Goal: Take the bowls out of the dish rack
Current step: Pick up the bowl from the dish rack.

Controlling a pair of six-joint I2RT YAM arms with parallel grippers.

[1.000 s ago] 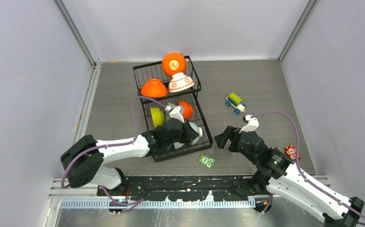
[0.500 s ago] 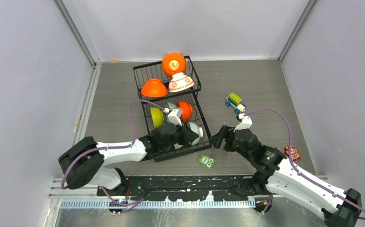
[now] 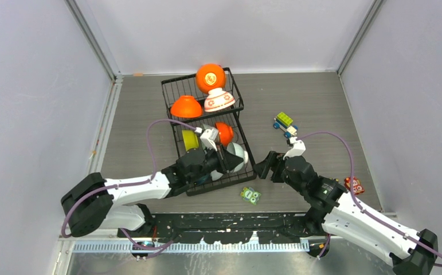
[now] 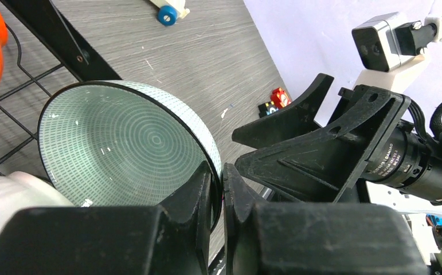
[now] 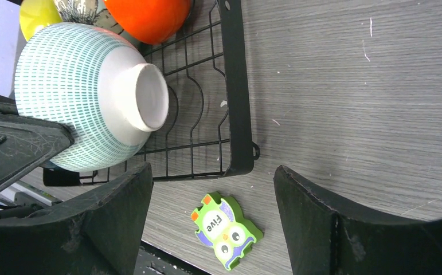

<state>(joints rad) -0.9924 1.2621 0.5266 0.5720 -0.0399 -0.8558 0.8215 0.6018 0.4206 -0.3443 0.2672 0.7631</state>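
Dish rack [image 3: 178, 89] sits on grey table [image 3: 316, 97] between pale walls [image 3: 235, 28].

Black wire dish rack [image 3: 176, 91]: far section holds orange bowl [image 3: 210, 76] on edge, upturned orange bowl [image 3: 186, 107], floral bowl [image 3: 218, 99]; near section has lime bowl [image 3: 189, 141], third orange bowl [image 3: 225, 132], mint bowl [image 3: 237, 156] tipped sideways

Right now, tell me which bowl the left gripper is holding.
The pale mint bowl with fine teal dashes: the left gripper pinches its rim. The other bowls rest ungripped in the black wire dish rack.
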